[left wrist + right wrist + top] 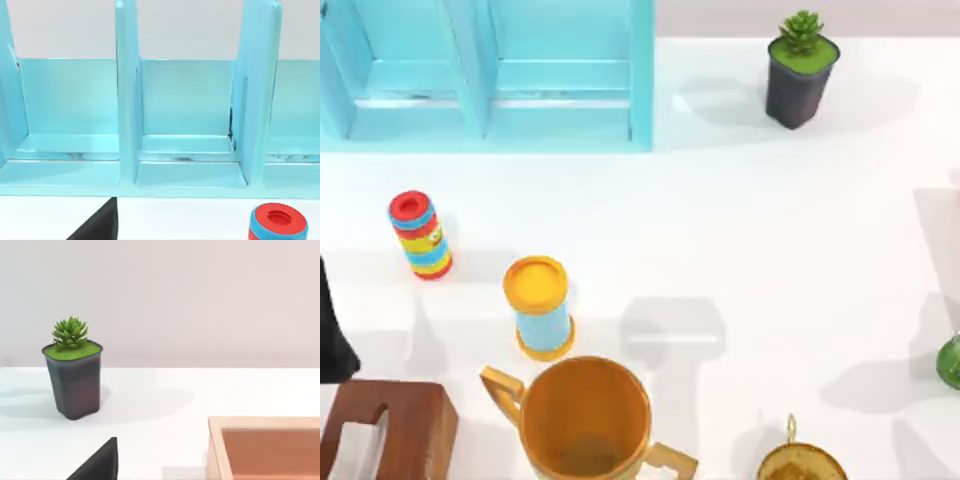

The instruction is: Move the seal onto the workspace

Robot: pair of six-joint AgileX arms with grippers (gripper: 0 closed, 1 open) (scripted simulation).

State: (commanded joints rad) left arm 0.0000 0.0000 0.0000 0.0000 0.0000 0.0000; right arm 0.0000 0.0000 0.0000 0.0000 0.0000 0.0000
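Observation:
The seal is out of view. The workspace, a broad white tabletop, spreads in front of the light-blue shelf unit. My left arm shows as a dark shape at the table's left edge, near the front. A dark corner of my left gripper faces the shelf's open compartments, which hold nothing I can see. A dark corner of my right gripper points toward the potted plant over bare white table.
On the left stand a red-and-blue striped cylinder, a yellow-topped blue cylinder, an orange two-handled cup and a dark slotted wooden block. A potted plant, a brass object, a green object and a tan box lie on the right.

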